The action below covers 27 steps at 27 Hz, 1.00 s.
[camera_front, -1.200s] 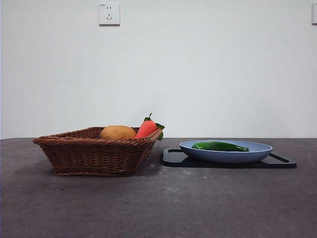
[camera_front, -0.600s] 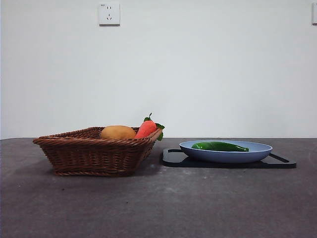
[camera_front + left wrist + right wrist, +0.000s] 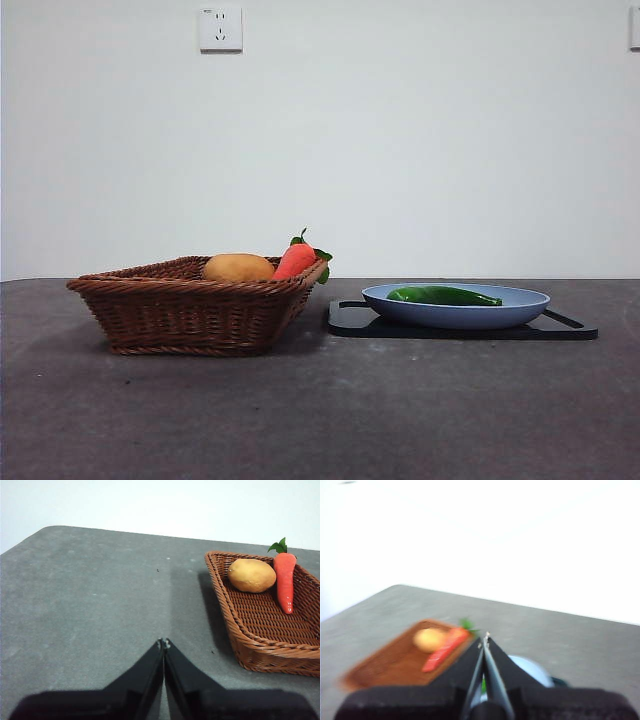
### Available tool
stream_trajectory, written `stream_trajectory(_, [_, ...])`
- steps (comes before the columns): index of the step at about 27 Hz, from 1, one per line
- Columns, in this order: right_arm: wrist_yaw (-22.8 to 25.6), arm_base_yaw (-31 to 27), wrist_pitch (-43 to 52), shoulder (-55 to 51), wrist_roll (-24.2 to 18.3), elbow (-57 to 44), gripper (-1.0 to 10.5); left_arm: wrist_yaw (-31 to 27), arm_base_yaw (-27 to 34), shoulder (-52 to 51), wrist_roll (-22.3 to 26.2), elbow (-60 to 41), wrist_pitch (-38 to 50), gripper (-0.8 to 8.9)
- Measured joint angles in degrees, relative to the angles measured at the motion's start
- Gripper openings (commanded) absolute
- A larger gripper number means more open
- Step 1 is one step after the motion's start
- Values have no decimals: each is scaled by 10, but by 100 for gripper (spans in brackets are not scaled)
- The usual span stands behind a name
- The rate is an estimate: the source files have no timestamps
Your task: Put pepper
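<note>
The dark green pepper (image 3: 444,295) lies in a light blue plate (image 3: 520,306) on a black tray (image 3: 350,319), right of centre in the front view. In the right wrist view only a green sliver of the pepper (image 3: 483,685) shows behind the jaws, and part of the plate (image 3: 532,672). My right gripper (image 3: 484,641) is shut and empty, high above and short of the plate. My left gripper (image 3: 163,642) is shut and empty, above bare table beside the wicker basket (image 3: 260,652). Neither arm shows in the front view.
A brown wicker basket (image 3: 190,312) stands left of the tray and holds a yellow-orange oval potato (image 3: 238,267) and a red-orange carrot (image 3: 296,259) with green leaves. A wall socket (image 3: 220,28) is on the white wall behind. The table is dark grey.
</note>
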Motion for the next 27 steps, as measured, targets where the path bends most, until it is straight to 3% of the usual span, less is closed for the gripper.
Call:
stream_trajectory(8, [86,0,167,-133,26,-248,11,0,0,0,0,0,0,8])
stream_trajectory(14, [94,0,200,-202,36,-375,11,0,0,0,0,0,0,8])
stream_trajectory(21, [108,0,207,-254,62,-462,11,0,0,0,0,0,0,8])
stream_trajectory(27, [108,0,206,-254,75,-480,11,0,0,0,0,0,0,8])
